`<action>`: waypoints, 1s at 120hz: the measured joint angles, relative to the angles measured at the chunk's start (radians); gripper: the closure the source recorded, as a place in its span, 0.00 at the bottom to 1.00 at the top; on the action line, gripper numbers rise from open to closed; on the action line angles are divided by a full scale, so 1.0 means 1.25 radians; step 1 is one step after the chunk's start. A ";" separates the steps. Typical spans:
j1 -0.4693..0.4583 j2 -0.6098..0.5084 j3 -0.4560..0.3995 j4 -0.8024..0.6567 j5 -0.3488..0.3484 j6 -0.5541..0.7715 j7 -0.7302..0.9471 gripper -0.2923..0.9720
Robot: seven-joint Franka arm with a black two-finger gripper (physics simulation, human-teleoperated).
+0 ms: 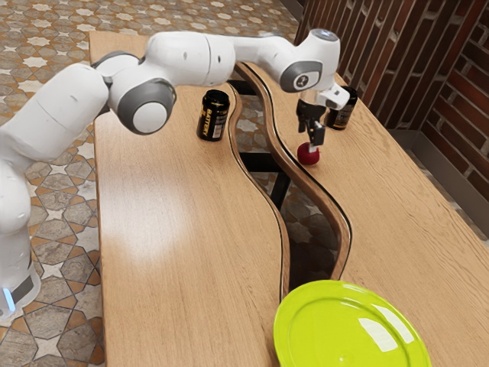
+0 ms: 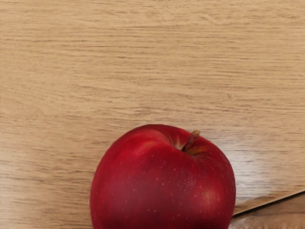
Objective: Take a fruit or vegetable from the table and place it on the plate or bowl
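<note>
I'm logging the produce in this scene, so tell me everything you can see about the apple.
The apple is deep red and glossy, with fine pale speckles and a yellowish tinge in the dimple around its short brown stem. It looks whole and unbruised, and it lies tipped over, stem to the side. It rests on the light wooden table, close to that table's dark curved edge. The gripper hangs right over it; whether it touches the apple cannot be told.
</note>
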 joint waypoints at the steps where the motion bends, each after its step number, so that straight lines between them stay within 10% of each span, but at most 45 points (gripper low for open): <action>1: 0.000 0.002 0.000 0.002 0.000 0.000 0.000 0.23; 106: 0.002 0.106 -0.011 0.080 -0.003 0.018 0.033 0.23; 120: 0.001 0.107 -0.011 0.080 -0.004 0.019 0.036 0.38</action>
